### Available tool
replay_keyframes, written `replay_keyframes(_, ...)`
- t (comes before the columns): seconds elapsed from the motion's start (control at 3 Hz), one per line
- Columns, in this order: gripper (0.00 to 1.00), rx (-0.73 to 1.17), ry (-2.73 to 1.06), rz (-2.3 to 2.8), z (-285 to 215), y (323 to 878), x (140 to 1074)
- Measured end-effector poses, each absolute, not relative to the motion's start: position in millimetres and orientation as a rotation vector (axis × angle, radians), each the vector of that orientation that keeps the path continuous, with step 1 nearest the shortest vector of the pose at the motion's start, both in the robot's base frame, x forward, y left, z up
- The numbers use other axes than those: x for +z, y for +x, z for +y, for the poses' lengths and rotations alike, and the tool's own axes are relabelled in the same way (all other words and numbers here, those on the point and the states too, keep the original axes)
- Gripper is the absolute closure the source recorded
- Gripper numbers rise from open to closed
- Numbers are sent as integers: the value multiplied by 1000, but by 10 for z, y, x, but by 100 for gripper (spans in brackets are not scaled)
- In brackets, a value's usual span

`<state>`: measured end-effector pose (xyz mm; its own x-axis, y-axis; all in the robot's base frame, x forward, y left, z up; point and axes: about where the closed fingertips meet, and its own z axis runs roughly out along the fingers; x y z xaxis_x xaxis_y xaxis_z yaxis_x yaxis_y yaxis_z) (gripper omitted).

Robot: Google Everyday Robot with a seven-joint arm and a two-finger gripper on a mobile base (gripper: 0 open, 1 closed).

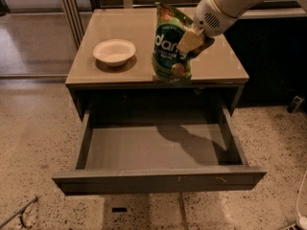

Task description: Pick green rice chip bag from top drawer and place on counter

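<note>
Gripper: the gripper (pixel 195 42) is up over the right half of the bench, at the right edge of the bag. It is pinching the bag. 1 pale yellow finger (pixel 188 40) is pressed on the bag's front.
Green rice chip bag: the green rice chip bag (pixel 168 51) hangs from the gripper, standing up and leaning a little. It is out of the drawer. Its bottom end shows right at the bench's front edge. I cannot tell if it touches the bench.
Bench: the bench (pixel 218 66) is the shiny tan top of the grey cabinet.
Top drawer: the top drawer (pixel 158 180) is pulled wide open toward the camera. It is grey inside. A dark shadow lies on the right part of its bottom.
Bowl: 1 white bowl (pixel 114 51) sits on the left side of the bench, well apart from the bag.
Arm: a big white arm (pixel 232 1) comes in from the top right.
Floor: a speckled floor (pixel 29 133) lies around the cabinet.
</note>
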<state>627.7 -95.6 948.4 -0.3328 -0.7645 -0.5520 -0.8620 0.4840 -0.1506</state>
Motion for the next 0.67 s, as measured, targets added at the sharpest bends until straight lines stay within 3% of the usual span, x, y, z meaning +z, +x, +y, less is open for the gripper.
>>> replay_keyframes(0.67, 100, 276, -1130, 2078, -1237, 6794, 9444)
